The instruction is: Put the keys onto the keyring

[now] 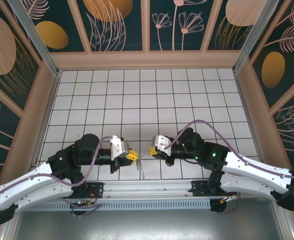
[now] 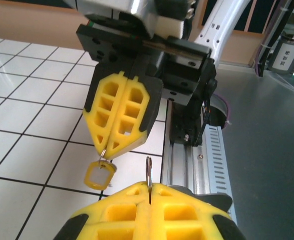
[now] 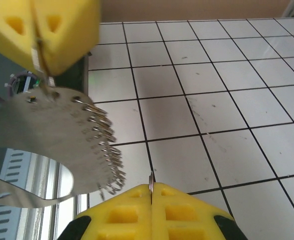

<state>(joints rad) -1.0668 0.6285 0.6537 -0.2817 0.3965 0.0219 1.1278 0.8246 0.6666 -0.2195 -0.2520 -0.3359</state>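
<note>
well above the near rows of the white tiled table [image 1: 136,95], the two grippers face each other with their tips close together. the left gripper [image 1: 132,155] is clamped shut on the silvery loop [image 3: 46,125], which is fringed with small wire rings and hangs below its yellow fingers (from its own wrist camera it reads as a thin edge-on sliver). the right gripper [image 1: 152,149] is closed on a small wire ring, and the brass-gold key [image 2: 99,175] dangles from it, near the loop.

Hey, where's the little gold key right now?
In the left wrist view, the gold key hangs from the right gripper's shut fingertips, above the white tiles and up-left of the left gripper's own tips.
</note>
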